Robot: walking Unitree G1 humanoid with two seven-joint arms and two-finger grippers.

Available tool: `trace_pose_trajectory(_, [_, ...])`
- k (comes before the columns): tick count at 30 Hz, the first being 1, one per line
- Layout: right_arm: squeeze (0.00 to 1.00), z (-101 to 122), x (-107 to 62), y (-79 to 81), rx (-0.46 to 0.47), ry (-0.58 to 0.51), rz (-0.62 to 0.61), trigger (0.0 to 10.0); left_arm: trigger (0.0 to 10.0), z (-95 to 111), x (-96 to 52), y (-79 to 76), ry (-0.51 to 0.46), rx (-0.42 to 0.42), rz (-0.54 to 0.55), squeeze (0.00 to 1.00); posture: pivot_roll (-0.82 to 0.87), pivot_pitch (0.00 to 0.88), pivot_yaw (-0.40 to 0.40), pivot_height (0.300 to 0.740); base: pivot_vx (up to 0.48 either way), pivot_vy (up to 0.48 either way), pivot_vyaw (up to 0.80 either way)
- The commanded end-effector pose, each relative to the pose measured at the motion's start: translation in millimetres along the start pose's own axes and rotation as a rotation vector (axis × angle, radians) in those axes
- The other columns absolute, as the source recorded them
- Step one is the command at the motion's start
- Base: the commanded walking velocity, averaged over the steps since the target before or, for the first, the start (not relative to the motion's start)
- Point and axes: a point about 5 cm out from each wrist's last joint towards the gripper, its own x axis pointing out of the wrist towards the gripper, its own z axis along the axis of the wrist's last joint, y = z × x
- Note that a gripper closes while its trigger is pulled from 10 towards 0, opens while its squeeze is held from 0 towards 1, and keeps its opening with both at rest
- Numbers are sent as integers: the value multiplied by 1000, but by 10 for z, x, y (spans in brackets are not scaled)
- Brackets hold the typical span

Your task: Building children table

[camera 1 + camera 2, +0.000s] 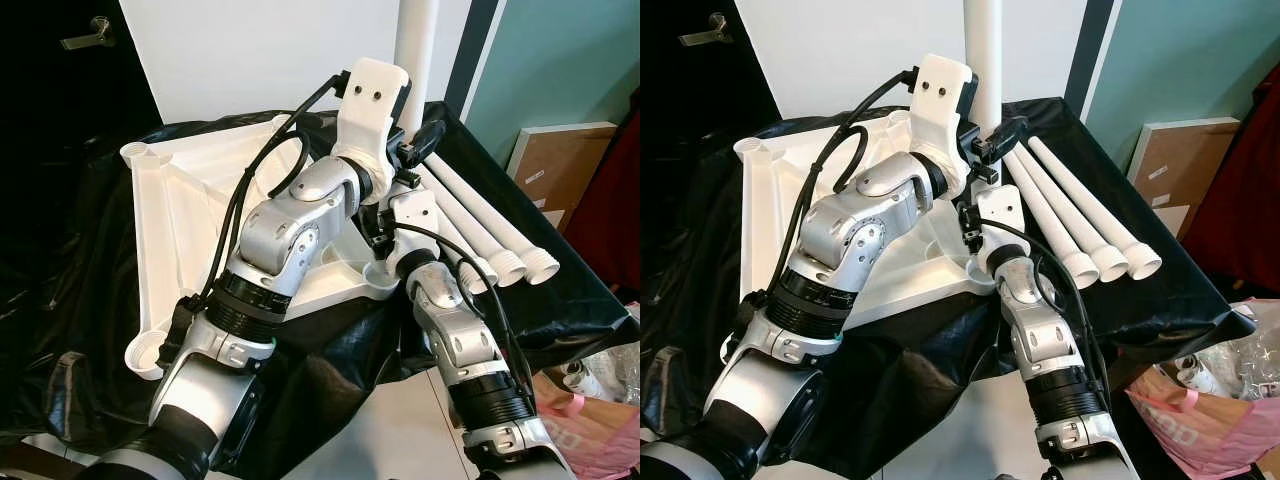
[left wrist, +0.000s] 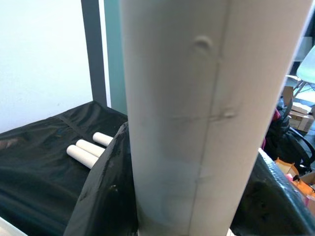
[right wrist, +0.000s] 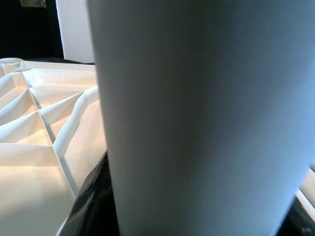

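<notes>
A white tabletop (image 1: pixel 180 220) lies upside down on a black plastic sheet, ribs up, with round sockets at its corners (image 1: pixel 145 152). One white table leg (image 1: pixel 415 40) stands upright at the near right corner. My left gripper (image 1: pixel 408 140) is shut on this leg, and its black fingers (image 2: pixel 103 196) show on either side of the tube. My right gripper (image 1: pixel 398 200) holds the same leg lower down, with the tube (image 3: pixel 197 123) pressed close between its fingers. Three more legs (image 1: pixel 480 220) lie side by side to the right of the tabletop.
The black sheet (image 1: pixel 1160 290) drops off at the right edge of the surface. A cardboard box (image 1: pixel 560 160) leans on the teal wall at right. A pink bag (image 1: pixel 1200 420) with clutter sits on the floor. A white panel and a dark door (image 1: pixel 90 35) stand behind.
</notes>
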Motion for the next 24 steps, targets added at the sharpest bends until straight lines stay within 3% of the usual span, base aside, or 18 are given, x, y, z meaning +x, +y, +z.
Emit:
trace_pose_trajectory(1, [0, 0, 13, 28, -2, 9, 12, 0, 10000, 84, 44, -85, -32, 12, -52, 0, -57, 35, 2, 740, 0, 0, 0])
trace_pose_trajectory(4, [0, 3, 17, 18, -6, 8, 5, 0, 10000, 80, 43, -92, -31, 15, -56, 0, -55, 35, 3, 740, 0, 0, 0])
trace_pose_trajectory(5, [0, 2, 20, 13, -3, 10, -2, 5216, 10000, 77, 39, -99, -30, 20, -60, 0, -51, 37, 2, 740, 0, 0, 0])
trace_pose_trajectory(8, [0, 0, 22, 10, -1, 12, -7, 5216, 10000, 75, 36, -103, -29, 24, -63, 0, -51, 37, 2, 740, 0, 0, 0])
trace_pose_trajectory(9, [0, -1, 25, 12, -1, 14, -9, 10000, 10000, 71, 31, -109, -29, 27, -68, 0, -48, 37, 1, 740, 0, 0, 0])
trace_pose_trajectory(10, [0, -1, 25, 12, -1, 14, -9, 10000, 10000, 71, 31, -109, -29, 27, -68, 0, -48, 37, 1, 740, 0, 0, 0])
trace_pose_trajectory(11, [0, -3, 26, 17, 4, 16, -10, 10000, 10000, 71, 25, -112, -34, 13, -74, 882, -46, 33, 0, 740, 0, 0, 0])
trace_pose_trajectory(12, [0, -2, 28, 24, 9, 17, -11, 10000, 10000, 77, 15, -109, -47, -7, -76, 1000, -44, 31, -1, 740, 0, 0, 0])
trace_pose_trajectory(19, [0, -10, 40, 22, 47, 23, -26, 10000, 10000, 114, -9, -105, -83, 4, -77, 1000, -40, 28, -1, 740, 0, 0, 0])
trace_pose_trajectory(20, [0, -16, 47, 6, 62, 25, -39, 10000, 10000, 123, -19, -98, -88, 12, -75, 0, -37, 26, -1, 740, 0, 0, 0])
trace_pose_trajectory(24, [0, -57, 57, -47, 95, 38, -82, 10000, 10000, 146, -70, -43, -126, -5, -37, 0, -26, 24, 2, 740, 0, 0, 0])
